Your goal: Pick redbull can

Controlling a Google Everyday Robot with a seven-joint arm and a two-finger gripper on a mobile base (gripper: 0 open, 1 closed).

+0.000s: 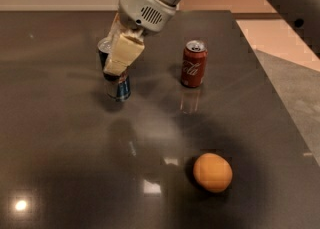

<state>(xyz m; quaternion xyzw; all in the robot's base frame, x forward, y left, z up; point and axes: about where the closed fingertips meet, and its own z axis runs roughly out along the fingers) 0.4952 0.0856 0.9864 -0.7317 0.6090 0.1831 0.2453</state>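
End effector (114,70) is closed around the redbull can (120,88), cola can (193,64) near, orange (212,172) well apart on the desk (60,148)

The gripper (113,69) hung low over the dark table (60,148), its pale fingers (122,53) closed on the can (120,89), which tilted with its silver top to the left; the cola (193,64) stood upright to the gripper's right, well apart; the orange (213,172) lay nearer the camera and right of the gripper, farther off than the cola.
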